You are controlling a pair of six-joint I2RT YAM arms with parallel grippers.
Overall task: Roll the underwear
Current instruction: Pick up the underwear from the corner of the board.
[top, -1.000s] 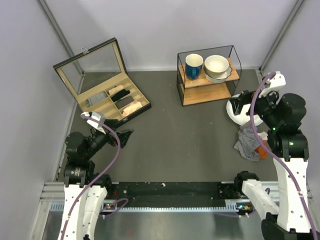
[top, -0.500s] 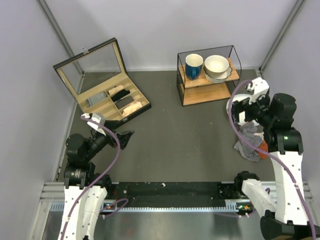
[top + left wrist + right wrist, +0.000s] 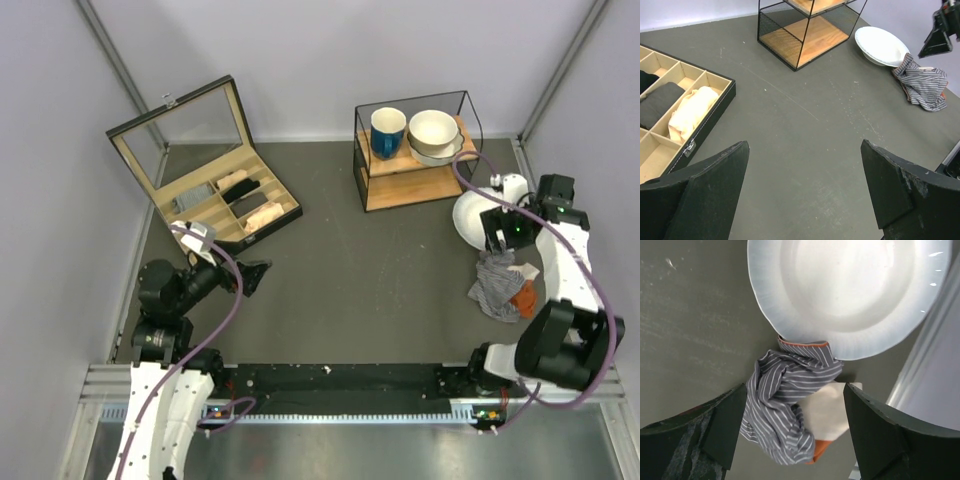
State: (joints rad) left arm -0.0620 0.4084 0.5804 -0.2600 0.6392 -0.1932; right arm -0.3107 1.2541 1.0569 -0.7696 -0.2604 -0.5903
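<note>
Far left: 1 open black divider box with beige lining and a glass lid (image 3: 205,190). It holds 5 cloth rolls (grey, beige, black, dark grey, cream), each in its own compartment.

Left gripper (image 3: 252,273) is held up near the left arm's base, jaws spread wide with nothing between them.

Centre-back: 1 black wire shelf with wooden boards (image 3: 415,180). On the upper board there is 1 blue mug (image 3: 388,132) and 1 cream bowl (image 3: 434,130) nested in a paler dish.

Right side: 1 white scalloped plate (image 3: 850,290) flat on the dark table (image 3: 350,280).

The grey white-striped underwear (image 3: 785,390) lies crumpled in a heap on the table, its orange-trimmed edge touching the plate's near rim. 1 orange-and-white cloth (image 3: 827,415) lies against it, partly under it.

Right gripper (image 3: 500,232) points down over the plate edge and the heap. The left wrist view shows it clear above the cloth. Its fingers are parted to either side of the heap, gripping nothing.
</note>
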